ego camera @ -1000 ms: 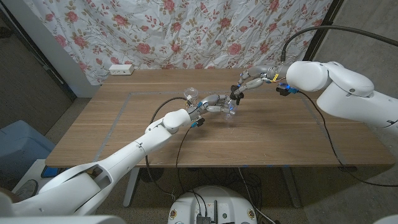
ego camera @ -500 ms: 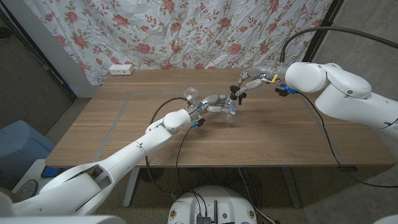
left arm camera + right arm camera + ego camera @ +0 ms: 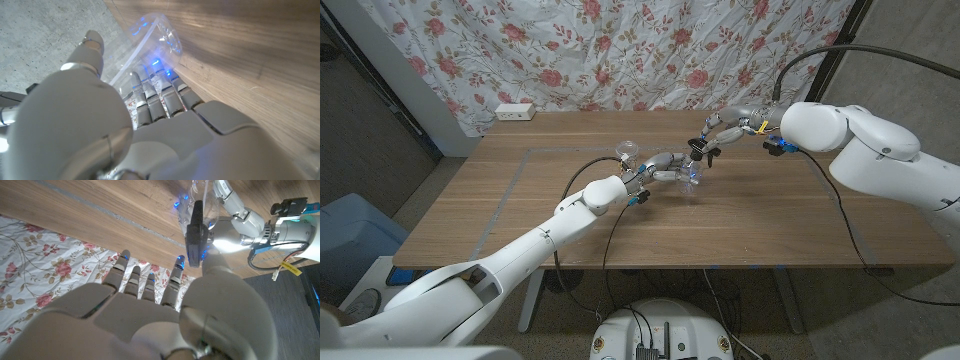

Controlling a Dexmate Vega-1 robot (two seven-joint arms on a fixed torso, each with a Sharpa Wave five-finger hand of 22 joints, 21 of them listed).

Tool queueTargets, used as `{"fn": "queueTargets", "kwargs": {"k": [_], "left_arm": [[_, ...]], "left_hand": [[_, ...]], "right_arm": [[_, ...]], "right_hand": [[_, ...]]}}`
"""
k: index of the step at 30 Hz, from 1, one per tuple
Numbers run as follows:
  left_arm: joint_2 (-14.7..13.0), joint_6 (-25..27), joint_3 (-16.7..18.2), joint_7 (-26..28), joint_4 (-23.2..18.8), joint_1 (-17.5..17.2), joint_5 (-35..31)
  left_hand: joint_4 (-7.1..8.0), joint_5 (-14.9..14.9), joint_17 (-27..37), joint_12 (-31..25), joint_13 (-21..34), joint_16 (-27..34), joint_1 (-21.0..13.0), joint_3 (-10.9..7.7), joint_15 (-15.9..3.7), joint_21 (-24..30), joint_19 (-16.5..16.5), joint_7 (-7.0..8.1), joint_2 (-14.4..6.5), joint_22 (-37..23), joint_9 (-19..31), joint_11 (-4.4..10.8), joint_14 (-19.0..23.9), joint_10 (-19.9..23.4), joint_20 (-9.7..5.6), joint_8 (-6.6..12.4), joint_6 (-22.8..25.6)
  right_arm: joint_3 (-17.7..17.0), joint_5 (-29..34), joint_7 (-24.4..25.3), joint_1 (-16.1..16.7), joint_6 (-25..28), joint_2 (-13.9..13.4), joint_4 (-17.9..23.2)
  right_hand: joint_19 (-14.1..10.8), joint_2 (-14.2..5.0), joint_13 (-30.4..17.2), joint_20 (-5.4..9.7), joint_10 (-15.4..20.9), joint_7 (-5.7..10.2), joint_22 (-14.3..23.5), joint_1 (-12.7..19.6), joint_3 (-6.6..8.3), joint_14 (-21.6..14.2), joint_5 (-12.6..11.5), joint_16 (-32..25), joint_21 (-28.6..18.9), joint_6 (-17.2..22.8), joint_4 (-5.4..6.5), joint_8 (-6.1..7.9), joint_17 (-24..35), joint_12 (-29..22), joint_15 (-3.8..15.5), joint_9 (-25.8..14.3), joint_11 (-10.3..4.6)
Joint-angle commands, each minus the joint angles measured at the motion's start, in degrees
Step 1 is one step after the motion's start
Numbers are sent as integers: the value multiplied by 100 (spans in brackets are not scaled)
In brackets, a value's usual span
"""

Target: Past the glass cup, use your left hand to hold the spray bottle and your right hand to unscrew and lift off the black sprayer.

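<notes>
1. I see the wooden table (image 3: pixel 520 215) running out to a floral curtain (image 3: pixel 620 50), with a rectangle of tape lines marked on its top.
2. My right arm (image 3: pixel 860 150) comes in from the near right corner and my left arm (image 3: pixel 550 235) from the near left; both reach to the middle of the table.
3. My left hand (image 3: pixel 665 165) is wrapped around the clear spray bottle (image 3: pixel 691 178), which stands near the table's centre, right of the glass cup. The left wrist view shows the fingers (image 3: pixel 155 100) pressed against the bottle's clear wall (image 3: pixel 160 35).
4. My right hand (image 3: pixel 718 130) hangs just above and behind the bottle, and the black sprayer (image 3: pixel 700 150) sits at its fingertips. In the right wrist view the sprayer (image 3: pixel 195 230) lies against the thumb while the other fingers (image 3: pixel 145 282) stay spread, so I take it as not pinched. I cannot tell whether it is free of the bottle's neck.
5. The glass cup (image 3: pixel 628 153) stands upright just left of my left hand.
6. A white power strip (image 3: pixel 515 111) lies at the table's far left edge.
</notes>
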State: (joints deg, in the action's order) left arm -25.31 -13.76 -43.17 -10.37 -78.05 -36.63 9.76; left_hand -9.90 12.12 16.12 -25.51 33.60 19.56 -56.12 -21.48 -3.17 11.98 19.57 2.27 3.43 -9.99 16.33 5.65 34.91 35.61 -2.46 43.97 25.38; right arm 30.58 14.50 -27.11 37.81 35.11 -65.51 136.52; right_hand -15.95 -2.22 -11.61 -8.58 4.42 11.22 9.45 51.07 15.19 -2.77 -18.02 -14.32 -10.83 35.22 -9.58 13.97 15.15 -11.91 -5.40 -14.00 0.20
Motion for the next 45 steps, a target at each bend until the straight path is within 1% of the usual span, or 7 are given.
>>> {"fn": "queueTargets", "kwargs": {"k": [1,4,17,21,24,33,45], "left_arm": [[-23,19,-4,27,-93,-50,-18],[-36,28,-2,37,-123,-65,-23],[-56,45,-1,25,-174,-100,-10],[-56,55,5,44,-182,-115,-6],[-63,64,9,53,-193,-122,-8],[-33,44,2,35,-131,-92,2],[5,30,-14,-2,-47,-35,8]], "left_hand": [[17,11,36,-9,14,-7,-114,-35,-800,-16,54,115,-863,-23,5,260,37,302,-237,426,155],[16,11,33,-6,16,-10,-112,-37,-802,-17,52,113,-861,-23,2,262,40,301,-236,428,152],[18,11,36,13,26,-21,-105,-40,-798,-18,50,107,-874,-23,-6,251,34,288,-232,440,137],[18,10,39,11,29,-22,-99,-37,-797,-18,48,110,-872,-23,-4,249,34,305,-235,449,139],[15,10,37,15,31,-24,-99,-37,-801,-18,49,110,-869,-23,-7,252,38,301,-236,453,141],[14,9,38,20,39,-30,-94,-41,-796,-19,47,110,-877,-23,-10,240,41,315,-230,464,129],[12,8,42,39,50,-39,-87,-40,-797,-18,48,109,-878,-23,-17,245,40,305,-235,484,130]], "right_arm": [[-208,-264,295,214,-152,-42,-32],[-325,-434,431,320,-249,-39,-72],[-477,-744,757,503,-456,-66,-187],[-624,-1029,865,611,-646,-56,-305],[-581,-1017,884,582,-649,-67,-324],[-583,-1105,1052,615,-757,-45,-411],[-573,-1167,1179,634,-859,-35,-509]], "right_hand": [[-33,-107,-9,103,59,97,19,164,70,-20,-44,-44,-26,75,-52,74,9,-50,96,-27,-95],[-47,-135,-9,136,95,121,18,286,122,-44,-57,-53,-22,235,-67,148,7,-52,151,-49,-128],[-118,-236,-11,267,209,154,17,679,285,-130,-84,-92,-25,385,-109,225,7,-65,307,-102,-271],[-115,-267,-12,323,225,157,16,932,381,-125,-105,-91,-14,454,-134,261,6,-56,371,-126,-328],[-112,-275,-12,354,263,155,15,1101,434,-130,-114,-93,-7,554,-136,308,5,-60,407,-147,-362],[-178,-266,-10,423,408,150,14,1508,518,-194,-118,-134,-15,1093,-109,561,15,-77,501,-235,-430],[-230,-275,-10,479,625,145,17,1752,510,-288,-103,-221,-17,1773,-59,917,68,-110,631,-373,-490]]}}
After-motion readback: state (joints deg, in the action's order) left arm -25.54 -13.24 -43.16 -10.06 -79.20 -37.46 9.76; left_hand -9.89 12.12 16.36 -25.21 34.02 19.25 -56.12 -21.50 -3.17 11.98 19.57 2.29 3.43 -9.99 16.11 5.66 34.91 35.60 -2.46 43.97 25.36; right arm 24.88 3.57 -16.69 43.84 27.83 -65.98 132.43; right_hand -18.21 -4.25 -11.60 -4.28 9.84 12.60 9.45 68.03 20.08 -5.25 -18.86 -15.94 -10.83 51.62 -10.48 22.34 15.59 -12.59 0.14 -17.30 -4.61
